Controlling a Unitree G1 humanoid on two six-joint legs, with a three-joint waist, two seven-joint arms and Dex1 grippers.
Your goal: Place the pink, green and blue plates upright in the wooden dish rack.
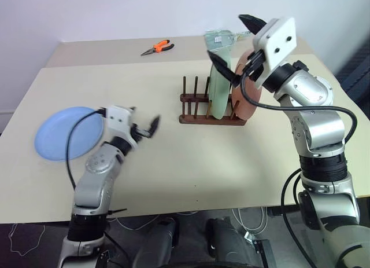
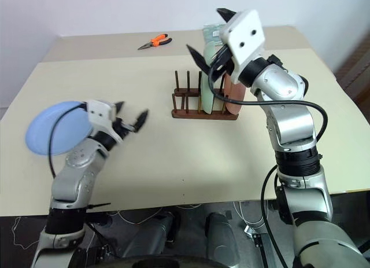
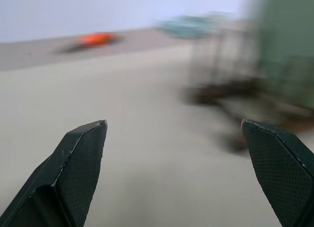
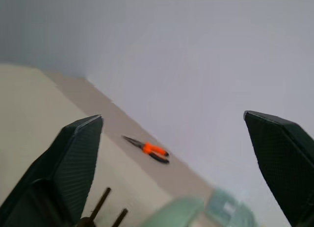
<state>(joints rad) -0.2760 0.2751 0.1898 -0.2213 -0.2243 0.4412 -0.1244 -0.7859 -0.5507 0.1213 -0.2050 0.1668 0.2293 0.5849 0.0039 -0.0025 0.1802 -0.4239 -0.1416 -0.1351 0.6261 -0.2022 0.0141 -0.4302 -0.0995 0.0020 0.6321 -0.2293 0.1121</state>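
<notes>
Rack: the wooden dish rack (image 1: 209, 109) stood on the desk (image 1: 173, 164), a bit right of the middle of the frame.
Green plate: the green plate (image 1: 219, 85) stood upright between the pegs.
Pink plate: the pink plate (image 1: 247, 100) stood upright just beside the green one, at the rack's right end.
Blue plate: the blue plate (image 1: 60, 133) lay flat at the left of the frame, well apart from the rack.
My left end effector: my left end effector (image 1: 144, 128) was spread wide and empty, near the blue plate.
My right end effector: my right end effector (image 1: 238, 43) was spread wide and empty, up above the rack.
Pliers: orange pliers (image 1: 157, 47) lay at the upper middle of the frame.
</notes>
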